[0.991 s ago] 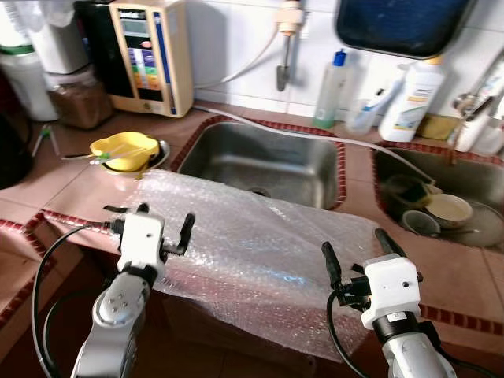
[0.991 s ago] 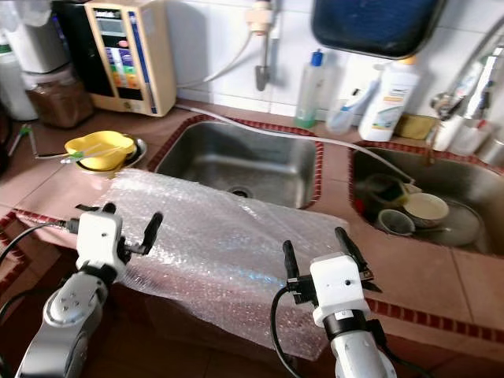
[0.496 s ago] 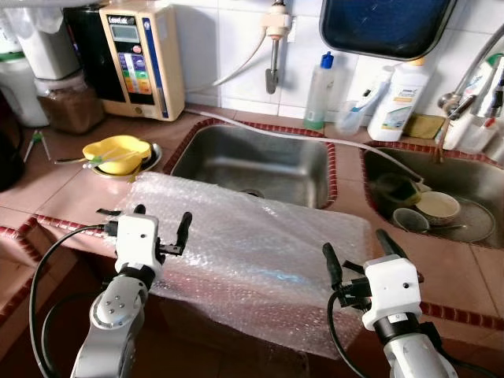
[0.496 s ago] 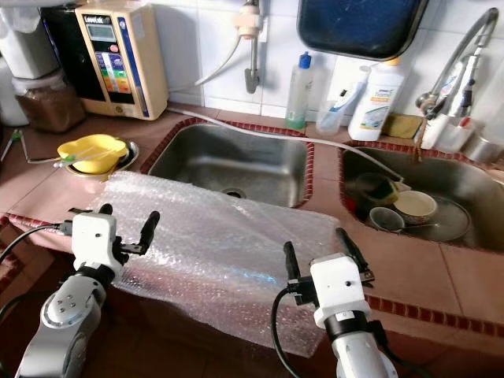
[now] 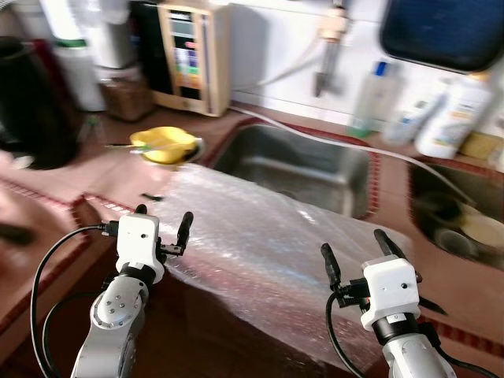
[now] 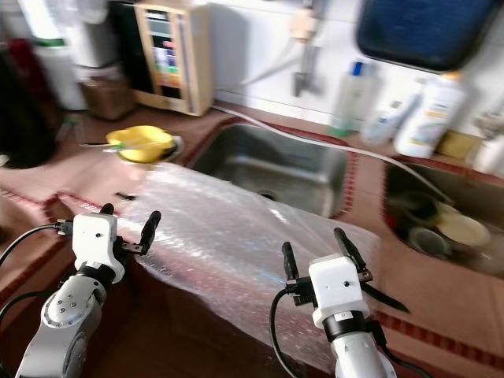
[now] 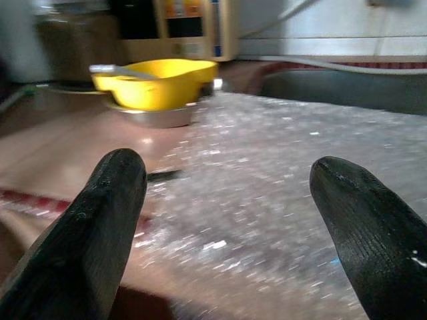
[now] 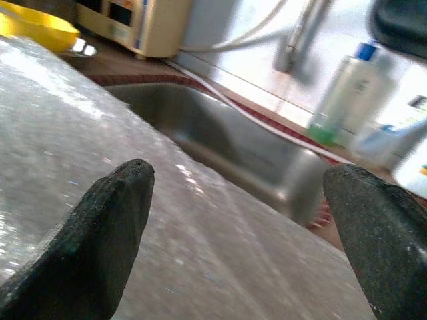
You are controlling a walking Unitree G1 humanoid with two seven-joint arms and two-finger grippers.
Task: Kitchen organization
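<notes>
A sheet of clear bubble wrap [image 5: 276, 244] lies over the tiled counter's front edge, before a steel sink [image 5: 303, 167], and droops toward the floor. My left gripper [image 5: 163, 223] hovers open at the sheet's left edge, nothing between its fingers. Over the sheet's right end my right gripper [image 5: 356, 252] stands open and empty too. In the left wrist view the bubble wrap [image 7: 267, 200] spreads out just beyond the fingers [image 7: 93, 227]. The right wrist view looks across the bubble wrap [image 8: 100, 160] to the sink [image 8: 227, 147].
A yellow bowl [image 5: 164, 145] on a metal dish sits left of the sink. A beige water machine [image 5: 191, 55], jars and bottles [image 5: 441, 114] line the tiled back wall. A second sink [image 5: 461, 216] holding dishes is at the right. A dark shape [image 5: 31, 102] stands at far left.
The whole picture has swung and blurred, so the camera has turned left. Both grippers keep their open pose over the bubble wrap.
</notes>
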